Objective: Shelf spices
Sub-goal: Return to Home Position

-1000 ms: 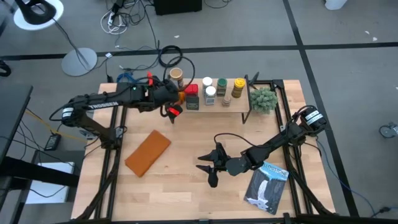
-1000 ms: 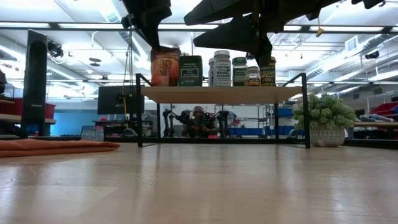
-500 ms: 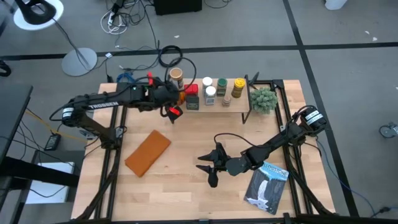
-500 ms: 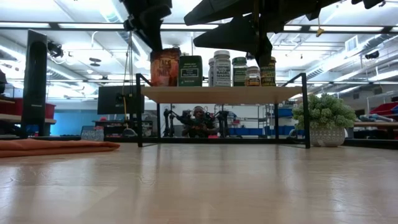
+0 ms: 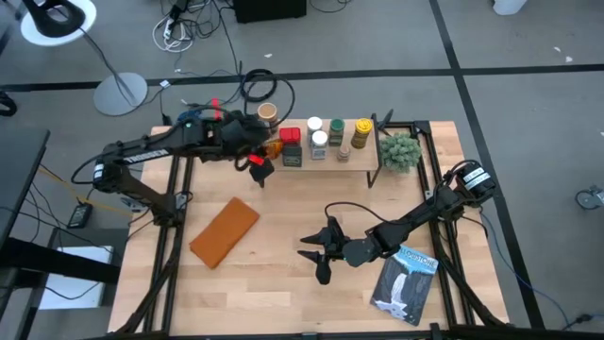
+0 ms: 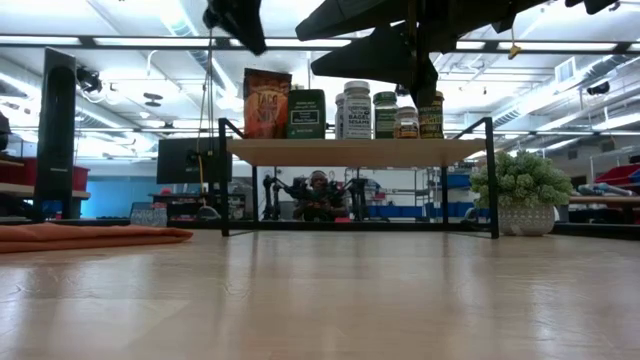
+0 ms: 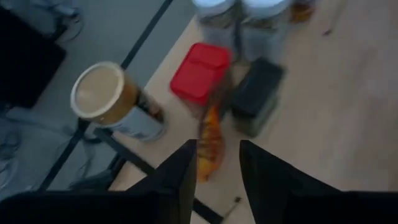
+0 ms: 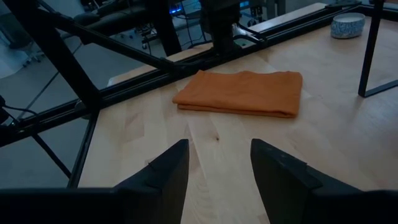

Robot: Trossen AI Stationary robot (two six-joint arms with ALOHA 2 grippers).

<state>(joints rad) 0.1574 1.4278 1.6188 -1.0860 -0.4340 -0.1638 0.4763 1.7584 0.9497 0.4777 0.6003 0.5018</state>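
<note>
I have the left gripper (image 5: 257, 162) up over the shelf's (image 5: 363, 157) nine o'clock end, its fingers (image 7: 177, 180) apart with nothing between them. Straight under it in the left wrist view stands the orange packet (image 7: 209, 140), free of the fingers, with the red tin (image 7: 200, 72) and dark box (image 7: 256, 94) just beside it and the tan cylinder (image 7: 114, 98) near. From the low view I count the packet, box and jars (image 6: 357, 109) in a row on the top board. My right gripper (image 5: 318, 253) waits near the table's (image 5: 283, 293) centre, fingers apart, facing the orange cloth (image 8: 242, 93) at nine o'clock.
</note>
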